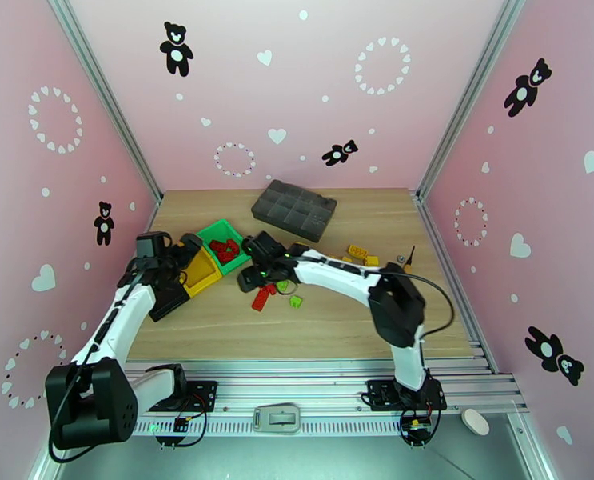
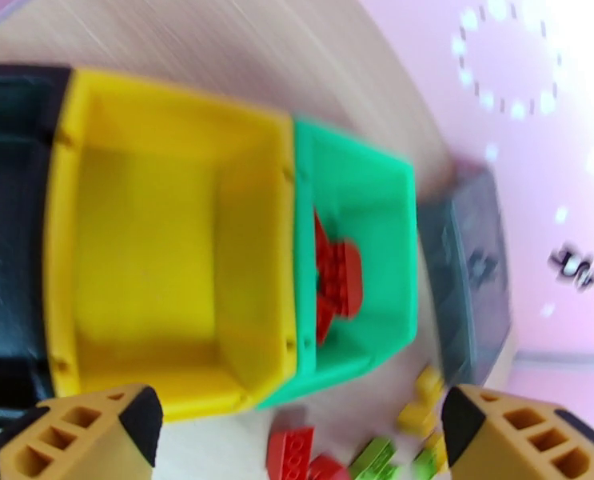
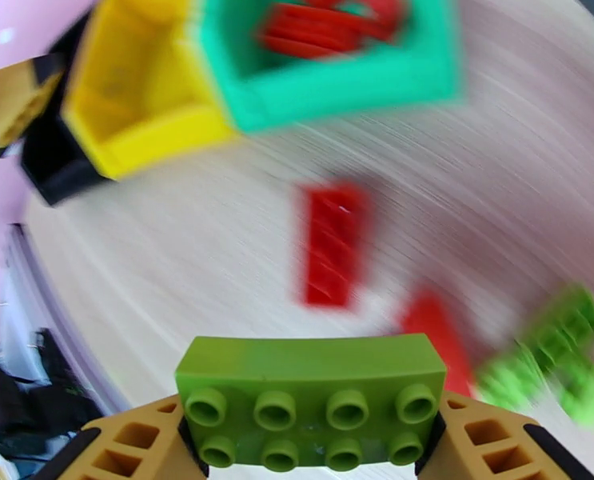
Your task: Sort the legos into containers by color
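Observation:
My right gripper [image 3: 310, 466] is shut on a light green lego [image 3: 310, 394], held above the wood table. Below it lie a red lego [image 3: 334, 246], another red one [image 3: 436, 330] and green legos [image 3: 560, 354]. In the top view the right gripper [image 1: 258, 274] hangs just right of the containers: the green bin [image 1: 217, 234] holding red legos [image 1: 226, 250], the yellow bin [image 1: 201, 272] and the black bin [image 1: 167, 302]. My left gripper [image 2: 300, 426] stands open over the yellow bin [image 2: 153, 250], with nothing between its fingers. Yellow legos [image 1: 360, 254] lie further right.
A dark grey compartment tray [image 1: 294, 210] sits at the back centre. A small screwdriver [image 1: 408, 258] lies near the right wall. Loose red [image 1: 261, 298] and green [image 1: 297, 301] bricks lie mid-table. Pink walls close in three sides.

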